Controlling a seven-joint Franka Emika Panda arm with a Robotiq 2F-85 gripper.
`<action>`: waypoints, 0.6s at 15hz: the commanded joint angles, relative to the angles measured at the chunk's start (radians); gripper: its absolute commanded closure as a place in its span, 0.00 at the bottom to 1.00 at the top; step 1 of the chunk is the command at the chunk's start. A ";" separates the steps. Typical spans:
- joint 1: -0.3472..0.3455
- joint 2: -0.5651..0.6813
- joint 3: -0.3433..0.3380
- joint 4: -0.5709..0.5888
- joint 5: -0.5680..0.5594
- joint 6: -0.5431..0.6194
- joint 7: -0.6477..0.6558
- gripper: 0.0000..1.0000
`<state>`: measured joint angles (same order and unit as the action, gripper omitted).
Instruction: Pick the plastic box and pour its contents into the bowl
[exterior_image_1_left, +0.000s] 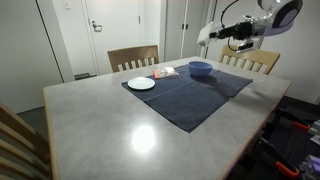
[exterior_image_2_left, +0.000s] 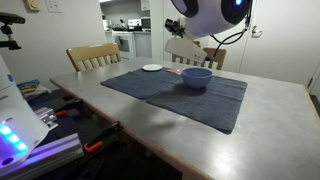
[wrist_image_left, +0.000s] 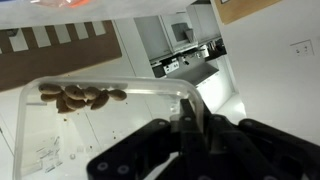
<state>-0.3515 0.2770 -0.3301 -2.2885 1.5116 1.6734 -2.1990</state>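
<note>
The clear plastic box (wrist_image_left: 100, 130) is held in the air, tilted, with brown pieces (wrist_image_left: 80, 97) lying against one wall. My gripper (wrist_image_left: 190, 125) is shut on the box's rim. In both exterior views the box (exterior_image_1_left: 206, 34) (exterior_image_2_left: 186, 50) hangs above and slightly beside the deep-blue bowl (exterior_image_1_left: 200, 69) (exterior_image_2_left: 196, 77), which stands on a dark cloth mat. The gripper (exterior_image_1_left: 232, 38) (exterior_image_2_left: 205, 44) is well above the table. The inside of the bowl is partly visible.
The dark blue mat (exterior_image_1_left: 190, 98) (exterior_image_2_left: 185, 98) covers the far part of the grey table (exterior_image_1_left: 110, 125). A white plate (exterior_image_1_left: 141, 84) (exterior_image_2_left: 152, 68) and an orange-and-white packet (exterior_image_1_left: 164, 72) lie on it. Wooden chairs (exterior_image_1_left: 133, 57) (exterior_image_1_left: 255, 62) (exterior_image_2_left: 92, 57) stand around the table.
</note>
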 joint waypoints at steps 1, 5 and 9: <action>-0.032 0.008 -0.016 -0.016 0.012 -0.101 0.001 0.98; -0.051 0.061 -0.022 0.003 0.018 -0.203 -0.018 0.98; -0.057 0.143 -0.014 0.044 0.027 -0.309 -0.019 0.98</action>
<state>-0.3939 0.3474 -0.3528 -2.2928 1.5237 1.4443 -2.1986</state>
